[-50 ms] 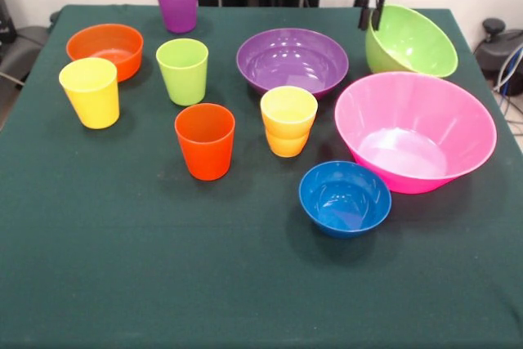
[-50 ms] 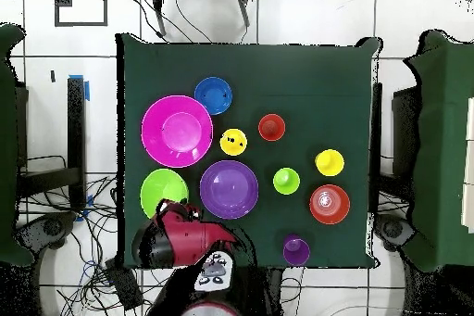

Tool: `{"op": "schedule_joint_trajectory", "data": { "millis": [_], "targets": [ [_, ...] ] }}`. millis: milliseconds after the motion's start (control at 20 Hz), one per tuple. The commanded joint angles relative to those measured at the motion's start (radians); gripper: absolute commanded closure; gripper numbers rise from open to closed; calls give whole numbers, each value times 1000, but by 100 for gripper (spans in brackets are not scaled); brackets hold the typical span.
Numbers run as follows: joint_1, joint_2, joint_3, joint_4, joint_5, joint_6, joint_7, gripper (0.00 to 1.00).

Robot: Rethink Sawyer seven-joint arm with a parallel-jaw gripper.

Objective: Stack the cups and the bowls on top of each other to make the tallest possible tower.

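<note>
Bench (image 1: 245, 284) draped in dark green cloth, matte, carrying ten glossy plastic vessels, none stacked. Bowls, all round with flared walls: very large pink plastic bowl (image 1: 415, 131) at the front view's right; medium purple plastic bowl (image 1: 292, 60) near centre; medium lime green plastic bowl (image 1: 407, 42) behind the pink one, tilted on its side wall; small blue plastic bowl (image 1: 344, 198) just in front of the pink one; small orange plastic bowl (image 1: 105, 50) at far left. Cups, smooth tapered tumblers, upright and apart: purple plastic cup (image 1: 177, 2) at the back edge; lime green plastic cup (image 1: 183, 71); yellow plastic cup (image 1: 91, 91) just beside the orange bowl; orange-red plastic cup (image 1: 205, 140); yellow-orange plastic cup (image 1: 288, 121), waisted, just in front of the purple bowl. End effector (image 1: 372, 7): two dark fingers hanging close together, narrow gap, holding the lime green bowl's rim.
</note>
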Motion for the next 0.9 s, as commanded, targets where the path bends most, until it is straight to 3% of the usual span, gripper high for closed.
{"op": "schedule_joint_trajectory", "data": {
  "millis": [50,600,900],
  "targets": [
    [53,14,-72,-68,32,72,110,100],
    [48,-120,-97,-29,13,213,80,100],
    [-1,-161,-61,-33,1,287,57,100]
  ]
}}
